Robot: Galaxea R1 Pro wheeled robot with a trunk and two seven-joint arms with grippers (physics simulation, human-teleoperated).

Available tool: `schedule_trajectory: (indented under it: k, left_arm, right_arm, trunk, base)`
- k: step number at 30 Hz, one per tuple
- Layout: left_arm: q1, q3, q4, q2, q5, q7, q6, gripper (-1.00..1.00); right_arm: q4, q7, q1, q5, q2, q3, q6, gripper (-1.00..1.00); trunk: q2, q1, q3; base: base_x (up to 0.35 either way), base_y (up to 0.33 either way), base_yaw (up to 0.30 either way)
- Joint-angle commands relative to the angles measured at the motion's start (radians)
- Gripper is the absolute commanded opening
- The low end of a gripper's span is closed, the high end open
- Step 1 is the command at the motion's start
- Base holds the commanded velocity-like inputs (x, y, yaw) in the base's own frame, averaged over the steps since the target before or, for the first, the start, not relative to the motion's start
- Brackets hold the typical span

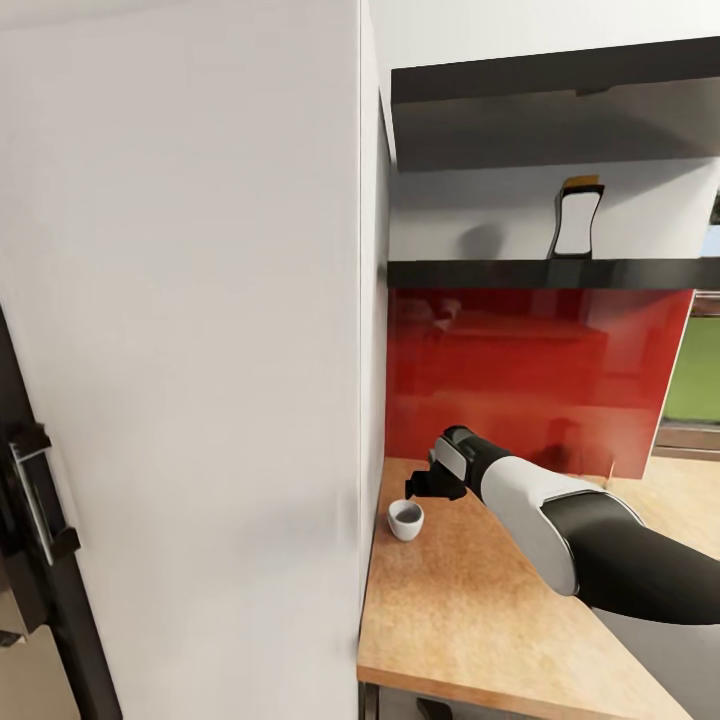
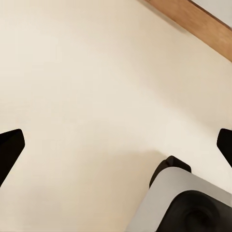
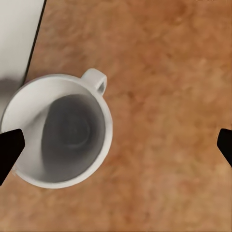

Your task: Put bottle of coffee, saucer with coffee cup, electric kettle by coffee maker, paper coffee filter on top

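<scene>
Coffee cup (image 3: 60, 130) – smooth white glaze; countertop (image 1: 480, 610) – matt wood grain; backsplash (image 1: 530, 370) – glossy red

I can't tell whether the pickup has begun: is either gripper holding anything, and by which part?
Nothing is held. The right gripper hangs open above the coffee cup, fingertips apart and off it. The left gripper is open too.

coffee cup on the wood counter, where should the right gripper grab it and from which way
Probably the rim, from above. The coffee cup stands upright, mouth open, and the open right gripper already hangs over it. One finger inside, one outside the wall, on the side away from the handle and the white panel.
</scene>
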Motion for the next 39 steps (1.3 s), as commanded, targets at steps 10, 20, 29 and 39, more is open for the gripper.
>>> schedule_trajectory:
  k: [10,20,29,39]
  left_arm:
    - [0.0,0.008,-0.003,0.0,-0.002,-0.004,-0.002,1.0]
    - [0.0,0.007,-0.003,-0.001,-0.002,-0.004,-0.003,1.0]
    - [0.0,0.007,-0.003,-0.002,-0.002,-0.004,-0.003,1.0]
    - [0.0,0.007,-0.003,-0.004,-0.002,-0.004,-0.003,1.0]
  right_arm:
    - [0.0,-0.025,-0.001,-0.011,0.001,0.005,0.004,1.0]
    - [0.0,-0.026,-0.001,-0.012,0.003,0.002,0.085,1.0]
    - [0.0,-0.025,-0.001,-0.012,0.001,0.001,0.148,1.0]
    - [0.001,-0.024,-0.001,-0.012,0.0,0.0,0.174,1.0]
  trunk:
    - [-0.008,0.004,-0.004]
    - [-0.008,0.004,-0.004]
    - [-0.008,0.004,-0.004]
    - [-0.008,0.004,-0.004]
  base:
    - [0.11,0.0,0.0]
    - [0.066,0.0,0.0]
    - [0.003,0.0,0.0]
    - [0.0,0.0,0.0]
